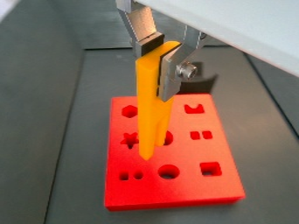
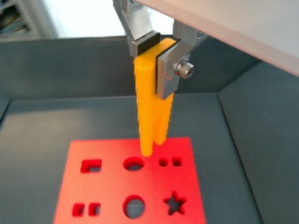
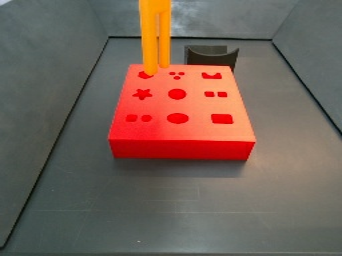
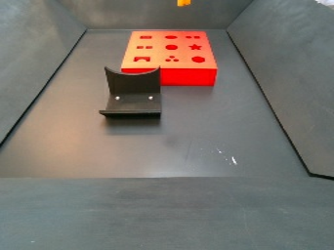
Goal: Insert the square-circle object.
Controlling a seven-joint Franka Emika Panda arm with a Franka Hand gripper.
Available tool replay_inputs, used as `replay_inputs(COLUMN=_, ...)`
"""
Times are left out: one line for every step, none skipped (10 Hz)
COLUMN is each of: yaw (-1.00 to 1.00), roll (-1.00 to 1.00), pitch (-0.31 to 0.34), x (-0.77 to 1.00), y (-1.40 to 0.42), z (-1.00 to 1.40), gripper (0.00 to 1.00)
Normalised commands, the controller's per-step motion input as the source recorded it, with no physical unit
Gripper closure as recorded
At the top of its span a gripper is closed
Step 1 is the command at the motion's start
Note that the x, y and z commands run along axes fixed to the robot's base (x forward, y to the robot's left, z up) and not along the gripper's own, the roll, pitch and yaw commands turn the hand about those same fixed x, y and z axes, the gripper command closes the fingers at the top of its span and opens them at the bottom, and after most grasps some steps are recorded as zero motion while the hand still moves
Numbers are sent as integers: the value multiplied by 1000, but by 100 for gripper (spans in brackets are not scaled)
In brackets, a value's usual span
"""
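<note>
Square-circle object (image 1: 153, 96) hangs upright, clamped near its top between the fingers (image 1: 172, 72) of the gripper (image 1: 162, 54), prong ends well above the red block (image 3: 179, 117), near the block's far-left corner in a side view.

Step in hand, by my reading: seating the two prongs in the matching hole pair. To do it well: keep the piece vertical, align both prongs over their holes before descending, lower slowly, and loosen the grip only once the piece sits without tilt. Contact with the block surface: none.

View notes:
- Wrist views show the grip and the gripper (image 2: 156, 45) closed on the piece; side views cut the gripper off.
- A side view shows prong tips (image 3: 152, 68) relative to the hole rows.
- Side views and one wrist view show the dark grey curved piece (image 4: 132, 94), on the worktop (image 4: 196, 146) near the block.
</note>
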Motion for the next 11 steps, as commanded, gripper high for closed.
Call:
replay_inputs(yaw=-997, roll=-116, pitch=-186, x=0, y=-6, z=-246, gripper=100)
replay_inputs(yaw=-1000, roll=-56, pitch=-156, x=0, y=0, z=-251, gripper=100)
replay_inputs(yaw=-1000, roll=-33, pitch=-130, x=0, y=0, z=-303, gripper=100)
replay_inputs(yaw=-1000, roll=7, pitch=-120, x=0, y=0, z=-369, gripper=100)
replay_inputs(yaw=-1000, roll=71, pitch=-91, x=0, y=0, z=-329, gripper=100)
replay_inputs(yaw=-891, roll=136, pitch=-19, x=-3, y=-69, z=-311, gripper=100)
replay_inputs(yaw=-486, roll=113, pitch=0, x=-226, y=-160, z=-446, gripper=100)
replay_inputs(yaw=-420, roll=177, pitch=64, x=-417, y=-169, z=-557, gripper=100)
replay_inputs(yaw=-494, roll=159, pitch=219, x=-260, y=-54, z=-477, gripper=100)
replay_inputs(yaw=-591, roll=109, pitch=260, x=-266, y=0, z=-340, gripper=100)
replay_inputs(yaw=-846, roll=83, pitch=181, x=-34, y=0, z=-260, gripper=100)
